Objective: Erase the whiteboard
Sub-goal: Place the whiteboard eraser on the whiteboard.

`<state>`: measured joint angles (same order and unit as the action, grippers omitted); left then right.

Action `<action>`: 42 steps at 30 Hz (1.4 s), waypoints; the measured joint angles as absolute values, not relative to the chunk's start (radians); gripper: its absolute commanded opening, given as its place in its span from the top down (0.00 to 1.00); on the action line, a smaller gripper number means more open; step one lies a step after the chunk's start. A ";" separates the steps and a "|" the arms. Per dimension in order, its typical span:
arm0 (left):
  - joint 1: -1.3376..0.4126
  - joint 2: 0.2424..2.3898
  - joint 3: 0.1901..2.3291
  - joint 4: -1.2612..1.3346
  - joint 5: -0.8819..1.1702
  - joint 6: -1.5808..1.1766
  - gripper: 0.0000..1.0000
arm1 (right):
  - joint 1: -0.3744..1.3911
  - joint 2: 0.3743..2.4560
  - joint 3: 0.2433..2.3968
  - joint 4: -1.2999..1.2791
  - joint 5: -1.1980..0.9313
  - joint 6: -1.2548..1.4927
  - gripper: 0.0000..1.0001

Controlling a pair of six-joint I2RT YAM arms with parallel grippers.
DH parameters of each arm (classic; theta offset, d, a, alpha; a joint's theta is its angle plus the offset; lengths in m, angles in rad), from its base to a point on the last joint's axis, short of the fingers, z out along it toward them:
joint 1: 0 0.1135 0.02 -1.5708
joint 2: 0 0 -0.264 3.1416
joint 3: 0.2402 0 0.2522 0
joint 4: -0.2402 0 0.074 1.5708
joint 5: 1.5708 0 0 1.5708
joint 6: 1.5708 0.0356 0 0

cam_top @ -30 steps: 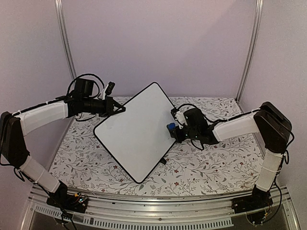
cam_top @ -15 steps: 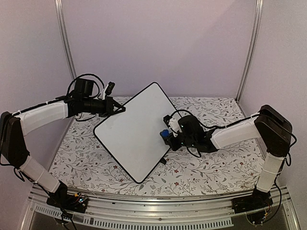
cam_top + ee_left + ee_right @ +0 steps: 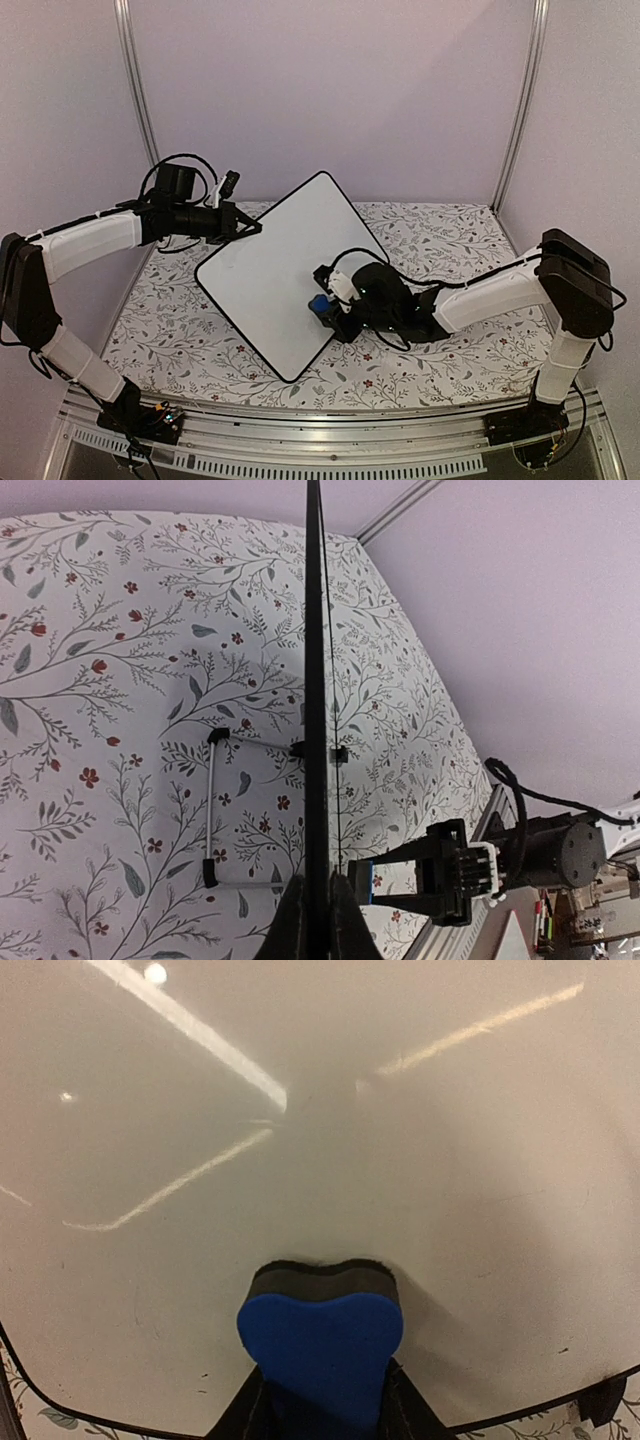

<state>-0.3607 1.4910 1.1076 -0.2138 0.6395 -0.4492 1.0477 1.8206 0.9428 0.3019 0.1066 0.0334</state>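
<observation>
Blue eraser [image 3: 320, 1340] in right claw [image 3: 322, 1400] shows felt only wrist-on; left claw [image 3: 318, 898] pinches whiteboard [image 3: 270, 270].

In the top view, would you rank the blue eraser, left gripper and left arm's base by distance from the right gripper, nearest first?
1. blue eraser: held in the right gripper, on the whiteboard.
2. left gripper: on the whiteboard's far-left edge.
3. left arm's base: near-left corner.

The large flat white rectangular whiteboard [image 3: 270, 280], thin black rim and rounded corners, leans tilted over the bench [image 3: 450, 340]. Its far-left edge is clamped in the left end effector [image 3: 257, 228], and its plain glossy face meets the right end effector [image 3: 322, 305] near the lower right edge.
</observation>
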 measured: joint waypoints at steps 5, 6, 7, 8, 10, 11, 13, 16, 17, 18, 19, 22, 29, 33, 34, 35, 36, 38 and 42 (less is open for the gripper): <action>-0.361 1.491 1.108 -0.214 0.639 -0.449 1.00 | 1.098 1.807 0.921 0.310 0.125 0.023 0.67; -0.361 1.491 1.108 -0.214 0.639 -0.449 1.00 | 1.109 1.802 0.916 0.312 0.129 0.022 0.67; -0.361 1.491 1.108 -0.214 0.640 -0.449 1.00 | 1.119 1.797 0.912 0.315 0.131 0.021 0.67; -0.361 1.492 1.108 -0.214 0.640 -0.449 1.00 | 1.132 1.790 0.909 0.316 0.134 0.021 0.67; -0.361 1.492 1.108 -0.214 0.639 -0.449 1.00 | 1.148 1.784 0.908 0.320 0.138 0.012 0.67; -0.361 1.492 1.108 -0.214 0.639 -0.449 1.00 | 1.157 1.781 0.908 0.323 0.140 0.005 0.67; -0.361 1.492 1.108 -0.214 0.639 -0.449 1.00 | 1.174 1.776 0.908 0.324 0.145 -0.005 0.67; -0.361 1.492 1.108 -0.214 0.639 -0.450 1.00 | 1.195 1.774 0.908 0.330 0.146 -0.017 0.66; -0.361 1.493 1.108 -0.214 0.639 -0.449 1.00 | 1.201 1.774 0.908 0.331 0.146 -0.020 0.66; -0.361 1.493 1.108 -0.213 0.639 -0.450 1.00 | 1.208 1.774 0.908 0.332 0.146 -0.023 0.66; -0.361 1.493 1.108 -0.213 0.639 -0.450 1.00 | 1.214 1.774 0.908 0.333 0.146 -0.026 0.66; -0.361 1.493 1.108 -0.213 0.639 -0.450 1.00 | 1.238 1.774 0.909 0.335 0.146 -0.041 0.66; -0.361 1.493 1.108 -0.213 0.639 -0.449 1.00 | 1.271 1.801 0.945 0.337 0.125 -0.055 0.66; -0.361 1.493 1.108 -0.213 0.640 -0.450 1.00 | 1.283 1.832 0.972 0.338 0.120 -0.057 0.66; -0.361 1.493 1.108 -0.213 0.640 -0.450 1.00 | 1.285 1.840 0.975 0.338 0.118 -0.057 0.66; -0.361 1.493 1.108 -0.213 0.640 -0.450 1.00 | 1.289 1.848 0.978 0.339 0.118 -0.057 0.66; -0.361 1.493 1.108 -0.213 0.640 -0.450 1.00 | 1.291 1.856 0.979 0.338 0.118 -0.057 0.66; -0.361 1.493 1.108 -0.213 0.640 -0.449 1.00 | 1.295 1.870 0.982 0.336 0.119 -0.055 0.66; -0.361 1.493 1.108 -0.213 0.640 -0.449 1.00 | 1.296 1.884 0.994 0.328 0.142 -0.046 0.65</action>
<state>-0.3607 1.4925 1.1076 -0.2131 0.6399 -0.4492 1.2961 1.8835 0.9939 0.3283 0.1425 -0.0463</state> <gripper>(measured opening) 0.020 0.343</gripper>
